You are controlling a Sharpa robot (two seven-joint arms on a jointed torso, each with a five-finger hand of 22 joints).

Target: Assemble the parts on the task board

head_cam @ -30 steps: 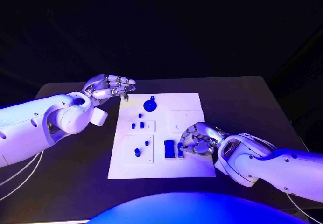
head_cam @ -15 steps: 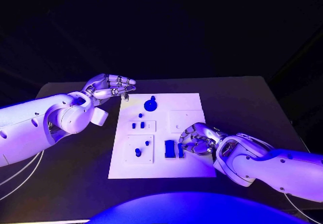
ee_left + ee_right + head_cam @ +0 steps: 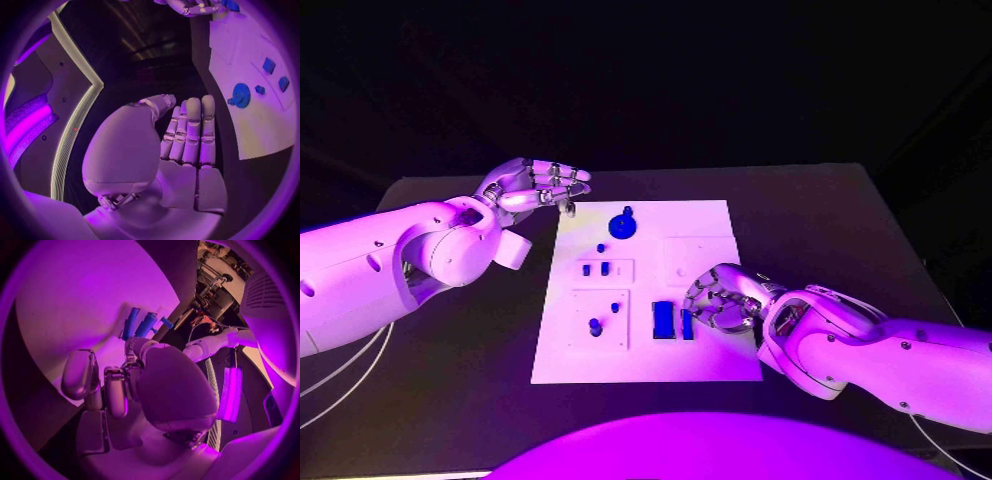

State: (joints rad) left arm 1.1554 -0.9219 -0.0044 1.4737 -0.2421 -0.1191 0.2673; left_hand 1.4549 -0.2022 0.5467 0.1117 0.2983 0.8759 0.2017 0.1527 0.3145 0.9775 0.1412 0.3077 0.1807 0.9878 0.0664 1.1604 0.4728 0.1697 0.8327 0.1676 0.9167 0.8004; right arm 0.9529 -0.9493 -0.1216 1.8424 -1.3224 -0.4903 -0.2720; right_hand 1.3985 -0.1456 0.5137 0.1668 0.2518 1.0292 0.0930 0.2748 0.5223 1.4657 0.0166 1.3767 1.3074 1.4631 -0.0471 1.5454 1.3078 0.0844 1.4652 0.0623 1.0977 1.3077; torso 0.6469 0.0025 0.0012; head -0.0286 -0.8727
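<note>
Closest to the camera in the head view, the right hand [image 3: 720, 300] sits low and right of the middle of the frame, over the right edge of the white board [image 3: 718, 225]. Its fingers are curled in tight. Whether they pinch a small part cannot be told, since the fingers hide what is under them.

Just to the left of that hand stand two blue blocks, side by side. The wide block [image 3: 662, 318] is the farther one from the hand, and the thin block [image 3: 687, 324] is the nearer one, almost touching the fingertips. Both blocks are long from the bottom of the frame toward the top. In the right wrist view the same blocks [image 3: 139, 324] stick up right past the fingers.

So the next move likely turns on this: the blocks lie left of the right hand, very close, and the right hand is much nearer than the left.

A bit farther left on the board is a small blue peg [image 3: 594, 326].

Farther up is a round blue part [image 3: 622, 226].

Farthest off, at the upper left of the frame, the left hand [image 3: 534, 186] hangs over the tabletop [image 3: 819, 215] by the board's top left corner. Its fingers are nearly straight and nothing shows in them.
</note>
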